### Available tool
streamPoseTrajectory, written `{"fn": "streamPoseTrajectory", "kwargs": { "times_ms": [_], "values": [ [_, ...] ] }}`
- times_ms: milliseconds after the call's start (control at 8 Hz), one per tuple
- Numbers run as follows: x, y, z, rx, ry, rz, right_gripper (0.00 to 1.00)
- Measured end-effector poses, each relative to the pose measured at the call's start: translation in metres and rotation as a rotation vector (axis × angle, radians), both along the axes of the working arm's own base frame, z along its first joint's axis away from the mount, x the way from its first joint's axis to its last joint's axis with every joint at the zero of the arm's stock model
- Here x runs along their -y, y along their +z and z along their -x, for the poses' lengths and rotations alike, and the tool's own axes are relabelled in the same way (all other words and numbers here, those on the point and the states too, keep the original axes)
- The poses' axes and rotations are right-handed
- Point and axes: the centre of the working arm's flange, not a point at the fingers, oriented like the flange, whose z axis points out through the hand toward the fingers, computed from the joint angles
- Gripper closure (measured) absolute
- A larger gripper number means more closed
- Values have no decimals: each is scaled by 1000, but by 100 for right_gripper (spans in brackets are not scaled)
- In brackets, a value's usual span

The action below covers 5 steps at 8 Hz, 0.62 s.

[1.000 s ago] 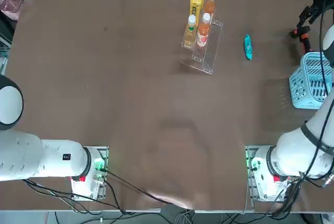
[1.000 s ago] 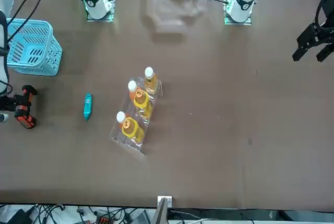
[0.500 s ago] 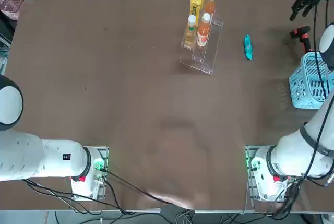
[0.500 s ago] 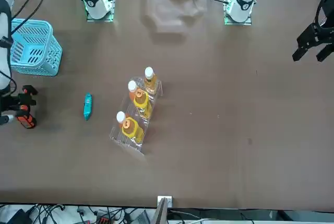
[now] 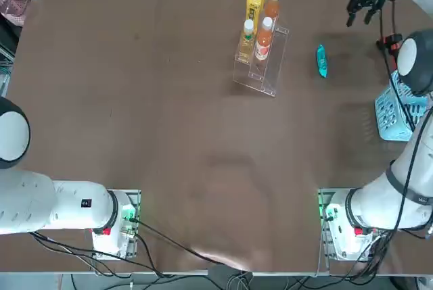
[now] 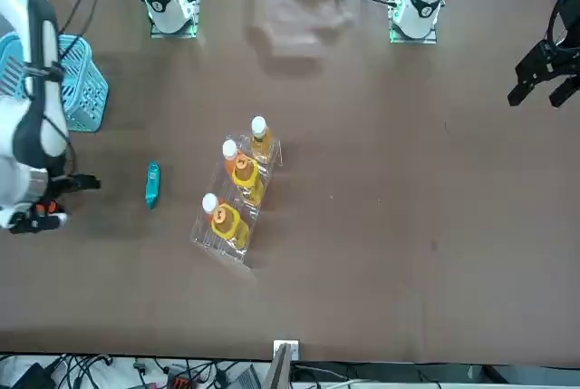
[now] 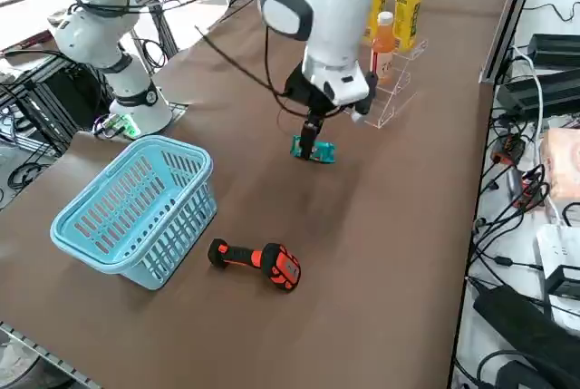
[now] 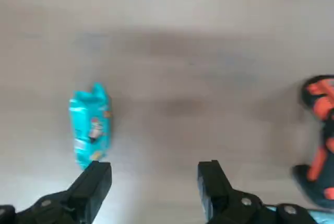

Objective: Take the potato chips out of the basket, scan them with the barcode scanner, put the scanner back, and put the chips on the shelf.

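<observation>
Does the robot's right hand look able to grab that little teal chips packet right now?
Probably yes. The right hand hangs open above the table, the potato chips lie flat on bare tabletop nearby, and nothing sits between them.

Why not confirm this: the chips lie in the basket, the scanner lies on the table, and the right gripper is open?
Not quite: the chips lie on the table, outside the basket, as the right side view shows. The scanner does lie on the table, and the right gripper is open.
</observation>
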Motion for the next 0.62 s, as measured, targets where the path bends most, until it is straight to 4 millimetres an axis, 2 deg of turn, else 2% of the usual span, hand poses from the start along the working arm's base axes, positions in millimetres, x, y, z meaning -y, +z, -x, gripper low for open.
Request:
{"fn": "streamPoseTrajectory", "kwargs": {
  "times_ms": [125,250,375,625],
  "values": [
    [-36,-13,5,-17,-44,25,0],
    [-62,-28,13,-13,-82,54,0],
    [-74,-44,23,11,-109,72,0],
    [-75,-77,55,44,-165,78,0]
  ]
}}
